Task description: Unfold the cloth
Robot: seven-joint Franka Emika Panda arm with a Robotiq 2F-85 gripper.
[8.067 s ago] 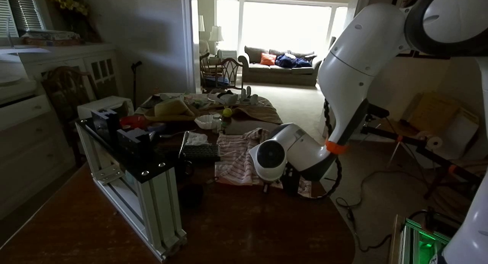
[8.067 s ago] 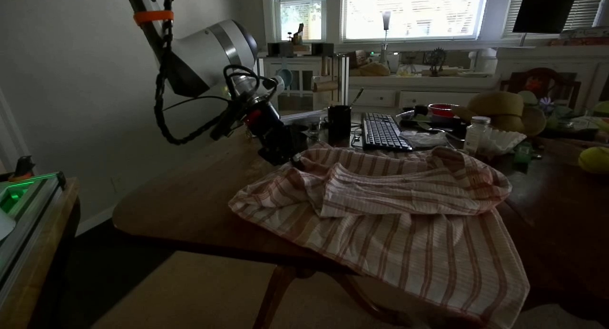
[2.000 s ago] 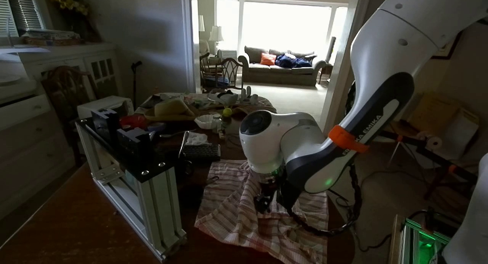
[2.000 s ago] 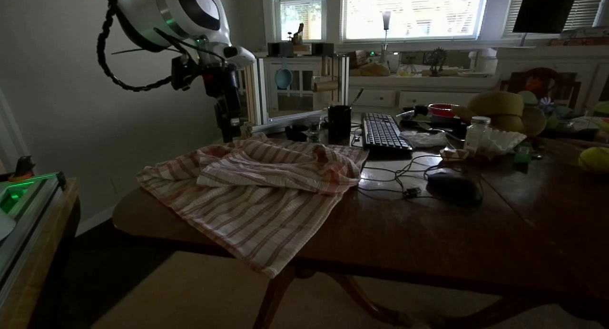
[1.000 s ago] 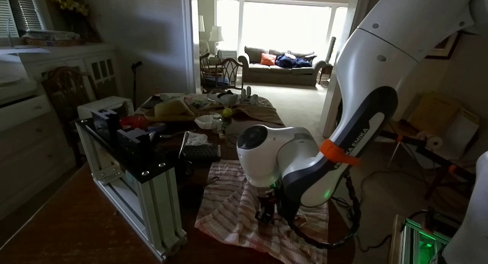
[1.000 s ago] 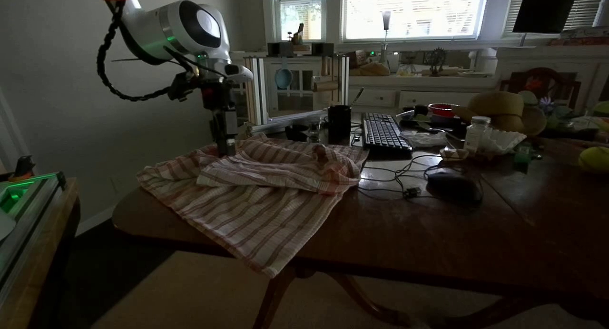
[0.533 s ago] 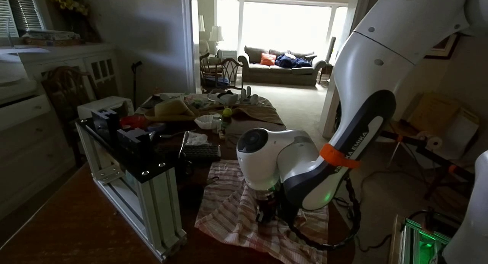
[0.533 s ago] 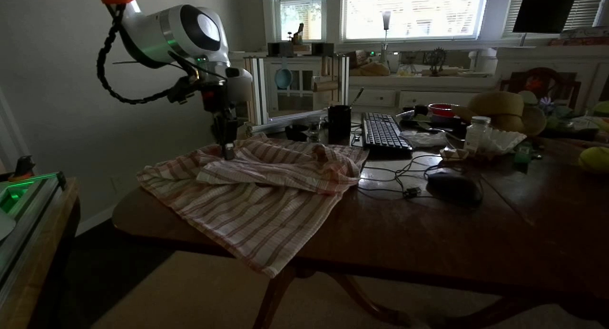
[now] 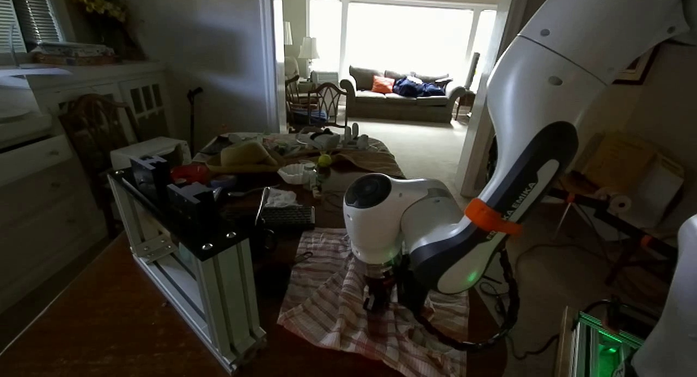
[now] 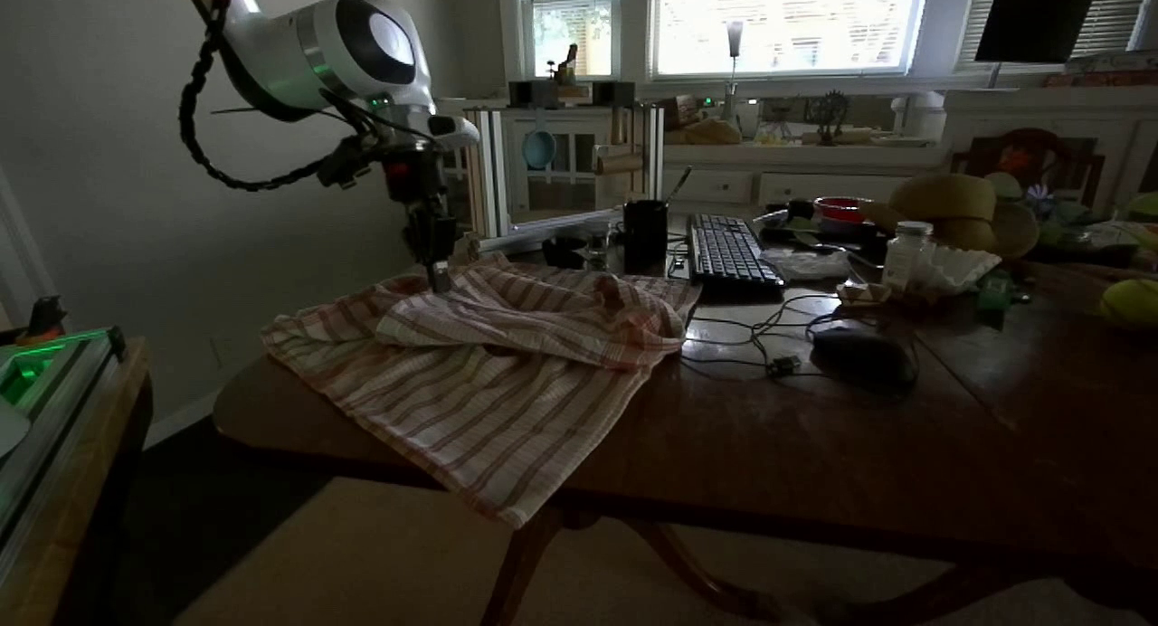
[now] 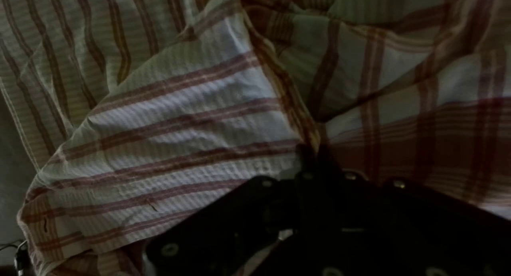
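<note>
A rumpled white cloth (image 10: 507,418) with reddish stripes lies on a wooden table (image 10: 796,454), partly doubled over itself. In an exterior view it sits at the table's left end, its long axis running left to right: one corner points left, another reaches right toward the keyboard (image 10: 731,251), and a third points near, drooping over the near edge. A thick, creased fold crosses the far half, also lying left to right. The black gripper (image 11: 316,159) points down at the left end of this fold; in the wrist view its fingertips are pressed together, pinching the fold's edge. Just beyond the far side of the cloth stands a dark mug (image 10: 645,232). Cables (image 10: 783,366) lie beside the right edge, leading to a black mouse (image 10: 864,356) that is clear of the fabric. Farther right are a jar (image 10: 907,260), a straw hat (image 10: 945,205) and a yellow ball (image 10: 1129,303). In an exterior view a metal frame (image 9: 228,298) stands left of the cloth, apart from it, while the white arm (image 9: 375,224) hides part of the fabric and its braided cord (image 9: 465,345) loops across the right side.
</note>
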